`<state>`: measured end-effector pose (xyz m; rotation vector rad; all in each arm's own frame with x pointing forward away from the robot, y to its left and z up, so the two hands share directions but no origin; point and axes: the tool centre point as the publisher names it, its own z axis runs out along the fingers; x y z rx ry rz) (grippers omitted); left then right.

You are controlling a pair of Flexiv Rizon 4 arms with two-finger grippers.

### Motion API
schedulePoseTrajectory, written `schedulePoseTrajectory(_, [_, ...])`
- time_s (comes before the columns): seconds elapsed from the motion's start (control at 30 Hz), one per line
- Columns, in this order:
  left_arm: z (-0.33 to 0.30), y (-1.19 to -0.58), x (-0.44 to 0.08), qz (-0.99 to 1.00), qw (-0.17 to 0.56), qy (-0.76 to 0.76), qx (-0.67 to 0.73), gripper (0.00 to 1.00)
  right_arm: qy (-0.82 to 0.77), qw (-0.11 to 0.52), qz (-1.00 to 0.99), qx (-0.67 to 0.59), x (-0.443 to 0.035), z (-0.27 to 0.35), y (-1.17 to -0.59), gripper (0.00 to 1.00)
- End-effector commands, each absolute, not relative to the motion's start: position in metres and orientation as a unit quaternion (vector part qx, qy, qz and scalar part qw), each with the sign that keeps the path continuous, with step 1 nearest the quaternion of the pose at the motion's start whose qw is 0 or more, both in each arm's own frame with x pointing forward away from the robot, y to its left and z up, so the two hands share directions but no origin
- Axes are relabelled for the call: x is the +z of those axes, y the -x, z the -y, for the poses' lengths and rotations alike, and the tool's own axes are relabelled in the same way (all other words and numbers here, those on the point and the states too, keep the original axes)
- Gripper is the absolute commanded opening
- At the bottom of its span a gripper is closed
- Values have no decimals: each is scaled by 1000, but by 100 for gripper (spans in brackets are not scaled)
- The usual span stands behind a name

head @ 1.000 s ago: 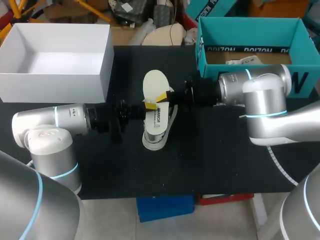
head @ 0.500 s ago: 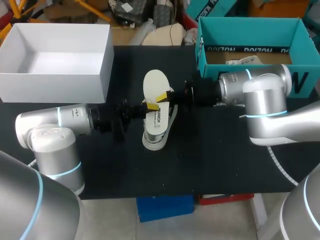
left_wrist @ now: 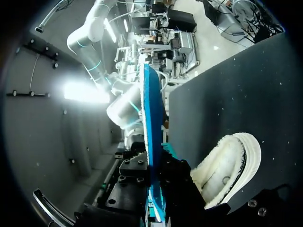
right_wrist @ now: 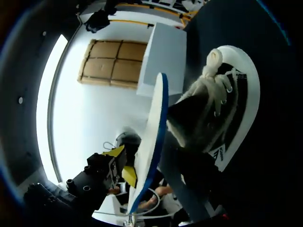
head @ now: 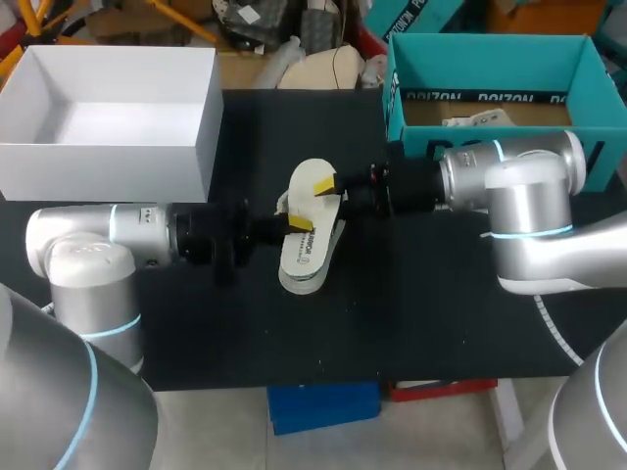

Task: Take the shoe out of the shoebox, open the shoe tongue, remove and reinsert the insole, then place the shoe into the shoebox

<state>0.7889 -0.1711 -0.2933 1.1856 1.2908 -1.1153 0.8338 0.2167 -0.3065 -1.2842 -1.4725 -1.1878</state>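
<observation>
Shoe: a white shoe [head: 306,259] lies on the middle of the table, outside both boxes. The left wrist view shows its fleecy opening beside the insole.
Insole: the insole [head: 306,191], white on top and blue beneath, hangs tilted just above the shoe. Its lower end is over the shoe's opening.
Right gripper: the right gripper [head: 328,188] comes in from the right and pinches the insole. One yellow tip lies on the white face and the other finger is on the blue side, so the gap is only the insole's thickness.
Left gripper: the left gripper [head: 292,226] comes in from the left and sits at the insole's lower end, right over the shoe. It is closed on the insole.
Hidden: from above, the insole and both grippers cover the far half of the shoe. The left wrist view shows the insole nearly edge-on; the right one shows its white face at a slant.
Print: there is a short line of dark print on the insole's upper face. The teal box has lettering on its walls, partly hidden behind the right arm.
Boxes: the open teal box [head: 392,93] stands at the far right, behind the right arm. The open white box [head: 108,162] stands at the far left. Both are well apart from the shoe.
Table: the black table [head: 421,313] carries everything.
</observation>
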Motion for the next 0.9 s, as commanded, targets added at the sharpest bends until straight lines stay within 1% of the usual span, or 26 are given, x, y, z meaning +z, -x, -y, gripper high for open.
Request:
schedulePoseTrajectory(0.03, [158, -777, -286, -539, 468, -529, -460, 0, 525, 391, 591, -472, -297, -199, -816, 100])
schedulePoseTrajectory(0.23, [147, -753, -290, -526, 414, -615, -416, 0, 528, 366, 599, -478, -291, -178, -801, 100])
schedulePoseTrajectory(0.8, [147, -753, -290, -526, 414, -615, -416, 0, 521, 368, 594, -490, -287, -176, -800, 100])
schedulePoseTrajectory(0.83, [144, -751, -291, -535, 397, -610, -429, 0, 531, 341, 617, -469, -286, -175, -801, 100])
schedulePoseTrajectory(0.9, [138, -748, -295, -555, 360, -612, -433, 0, 534, 309, 634, -466, -284, -170, -797, 100])
